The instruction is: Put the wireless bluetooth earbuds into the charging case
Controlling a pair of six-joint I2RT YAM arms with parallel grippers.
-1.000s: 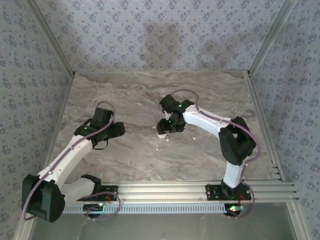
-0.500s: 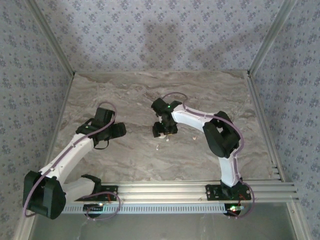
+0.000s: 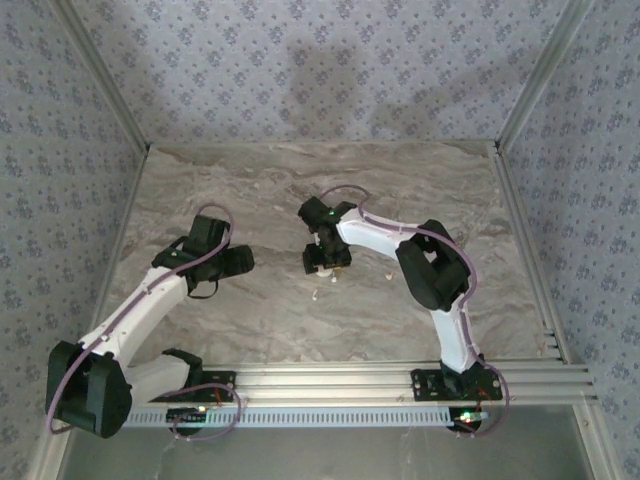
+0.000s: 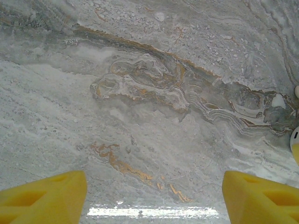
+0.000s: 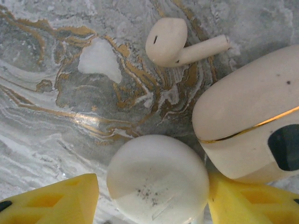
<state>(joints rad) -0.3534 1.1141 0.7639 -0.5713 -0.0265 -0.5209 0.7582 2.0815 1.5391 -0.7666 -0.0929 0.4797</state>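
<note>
The charging case lies open on the marble under my right gripper (image 5: 154,198). Its plain round disc (image 5: 156,179) sits between the two yellow fingers. The right finger (image 5: 252,200) touches the disc, while the left finger (image 5: 56,200) stands a small gap away. The case's rounded part with a dark hollow (image 5: 247,130) lies just right of the disc. One white earbud (image 5: 180,42) lies on the table just beyond the case. From above, the right gripper (image 3: 322,258) covers the cream case (image 3: 311,263), and two white specks (image 3: 316,294) (image 3: 333,280) lie nearer my side. My left gripper (image 4: 154,196) (image 3: 240,260) is open over bare marble.
The marble tabletop (image 3: 250,310) is walled by patterned panels at the back and sides. An aluminium rail (image 3: 330,380) runs along the near edge. A small white object (image 4: 295,140) shows at the right edge of the left wrist view.
The right wrist has shifted left and settled over the case, its elbow folding in. Its jaws have narrowed slightly. The left arm has barely moved.
</note>
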